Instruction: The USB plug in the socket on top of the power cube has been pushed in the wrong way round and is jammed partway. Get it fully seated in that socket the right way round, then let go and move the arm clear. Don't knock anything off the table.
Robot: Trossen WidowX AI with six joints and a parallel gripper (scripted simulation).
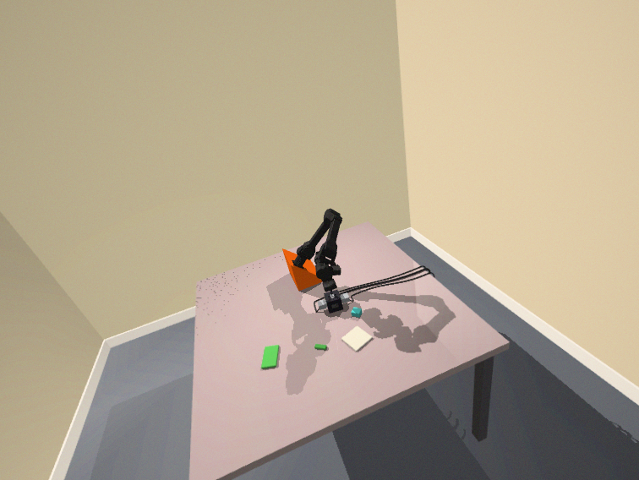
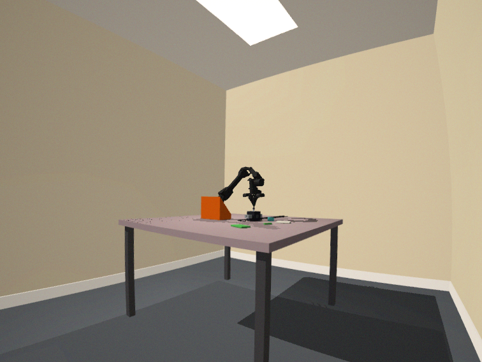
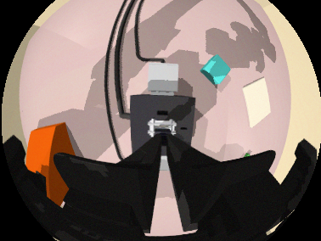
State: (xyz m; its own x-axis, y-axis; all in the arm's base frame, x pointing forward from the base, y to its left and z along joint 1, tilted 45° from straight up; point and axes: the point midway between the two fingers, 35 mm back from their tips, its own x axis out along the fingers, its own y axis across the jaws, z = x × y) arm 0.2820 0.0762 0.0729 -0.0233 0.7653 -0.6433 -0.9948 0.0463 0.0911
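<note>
The plug [image 3: 162,127] is gripped by the gripper [image 2: 253,208] [image 3: 163,138], its seating depth hidden. Two green pieces [image 1: 270,357] [image 2: 240,225]; one orange block [image 1: 308,280] [image 2: 210,208] [image 3: 46,148].

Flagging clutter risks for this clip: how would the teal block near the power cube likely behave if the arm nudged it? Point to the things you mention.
The teal block [image 1: 356,312] [image 2: 270,218] [image 3: 216,69] looks solid and stiff, so it probably wouldn't bend. Its flat faces suggest sliding or pivoting rather than rolling. Being low and compact, it seems unlikely to tip.

Orange wedge-sided block [image 1: 307,280] [image 2: 210,208] [image 3: 44,148], plain pink tabletop [image 1: 232,412] [image 2: 175,229] [image 3: 55,55].
</note>
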